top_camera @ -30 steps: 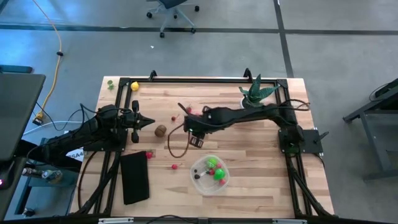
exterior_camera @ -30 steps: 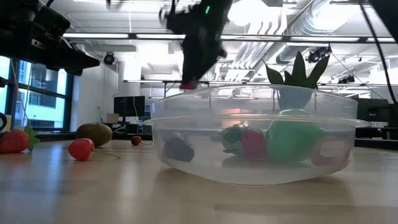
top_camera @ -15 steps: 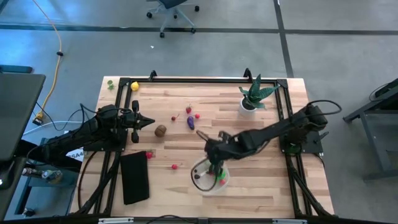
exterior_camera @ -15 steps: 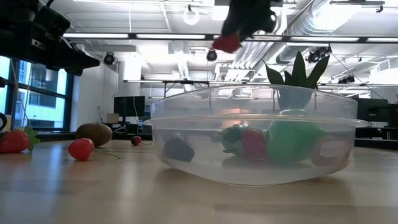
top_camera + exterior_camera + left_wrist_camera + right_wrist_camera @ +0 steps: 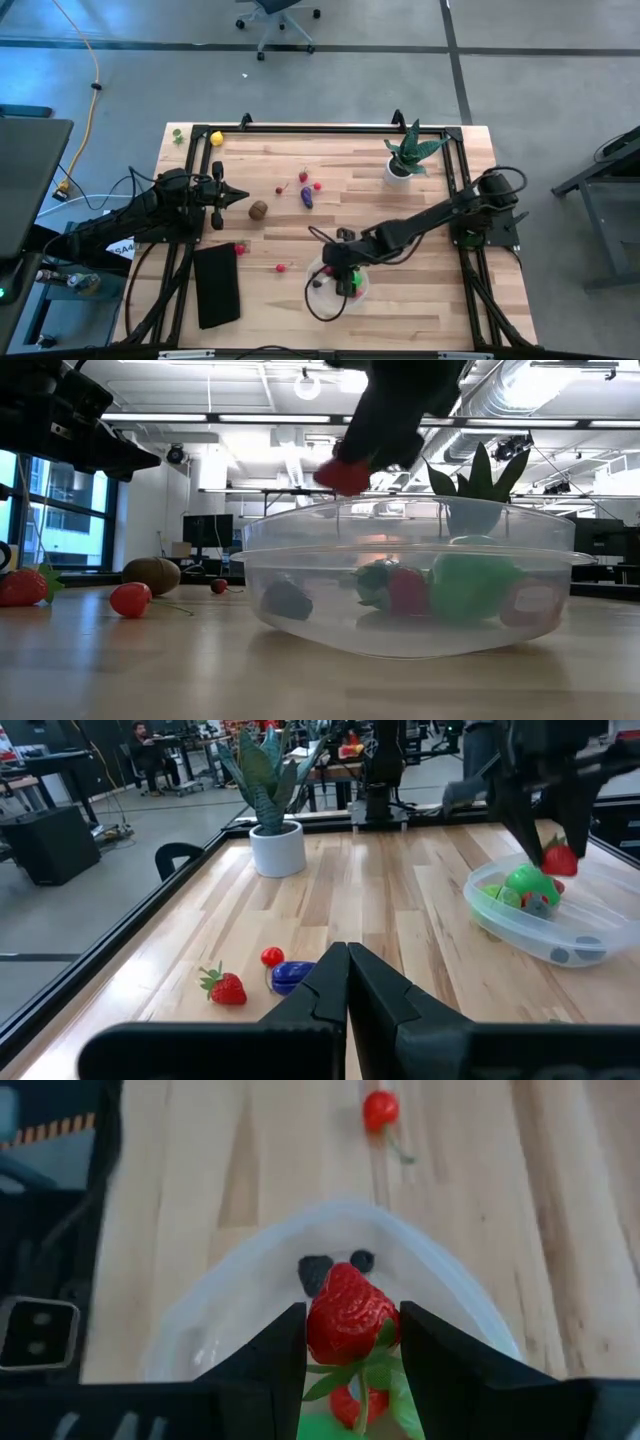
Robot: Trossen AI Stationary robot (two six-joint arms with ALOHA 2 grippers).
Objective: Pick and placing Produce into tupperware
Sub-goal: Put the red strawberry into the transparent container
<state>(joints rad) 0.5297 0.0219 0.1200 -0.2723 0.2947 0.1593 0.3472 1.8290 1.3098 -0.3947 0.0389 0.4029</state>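
Table (image 5: 400,210) of pale wood carries a black rectangle (image 5: 217,285) near its left front, a potted plant (image 5: 405,155) at the back right, and the clear round container (image 5: 337,285) at the front. Right gripper (image 5: 350,1330) hangs over that container, fingers clamped on a red strawberry (image 5: 348,1323). Left gripper (image 5: 238,198) waits by the brown fruit (image 5: 259,210), fingers clenched empty. Some writing is partly legible on a white label by the left arm's base.
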